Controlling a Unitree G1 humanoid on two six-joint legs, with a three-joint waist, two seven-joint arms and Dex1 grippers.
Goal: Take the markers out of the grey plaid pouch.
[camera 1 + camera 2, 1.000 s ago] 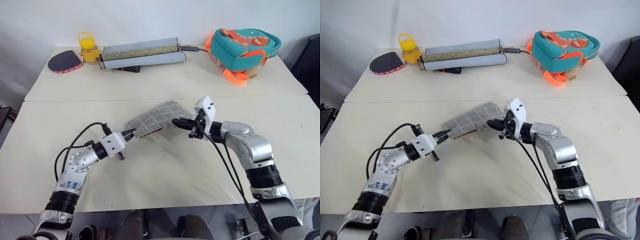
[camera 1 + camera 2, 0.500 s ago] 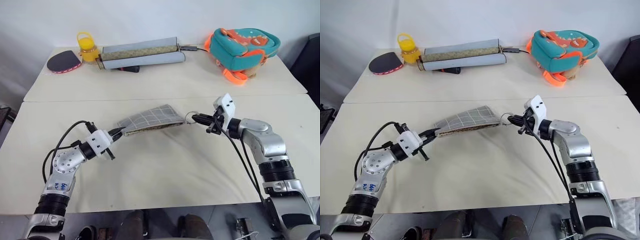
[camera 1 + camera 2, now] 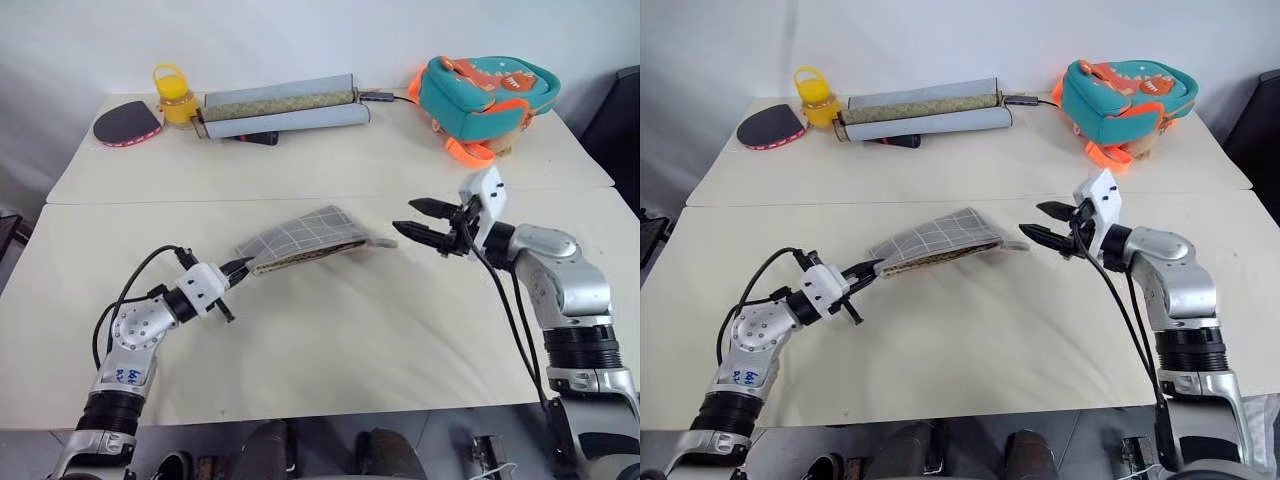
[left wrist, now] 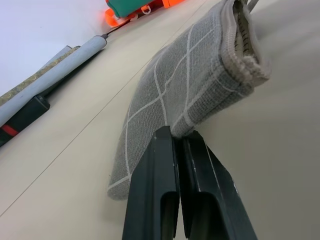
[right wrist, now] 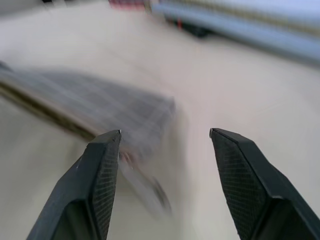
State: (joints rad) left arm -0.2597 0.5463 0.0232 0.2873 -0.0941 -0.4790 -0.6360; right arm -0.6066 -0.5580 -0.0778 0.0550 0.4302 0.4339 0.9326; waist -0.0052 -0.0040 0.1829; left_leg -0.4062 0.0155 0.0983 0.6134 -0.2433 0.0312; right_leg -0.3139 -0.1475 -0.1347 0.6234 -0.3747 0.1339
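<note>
grey plaid pouch, middle of the frame

the grey plaid pouch, flat grey fabric with white grid lines, sits centre frame on the pale table, one corner lifted, tilted up toward the right. its long edge seems partly open, tan lining showing; contents hidden.

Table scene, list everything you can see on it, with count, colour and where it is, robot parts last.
table: two, cream, pushed together.
pouch: one, grey plaid, middle, one corner pinched and lifted.
rolled mats: grey, far side.
dark object: one, red and black, in front of the mats.
paddle: one, black with red edge, far left.
jar: one, yellow, beside the paddle.
backpack: one, teal and orange, far right.
left gripper: shut on the pouch.
right gripper: open, right of the pouch, apart from it.
</note>
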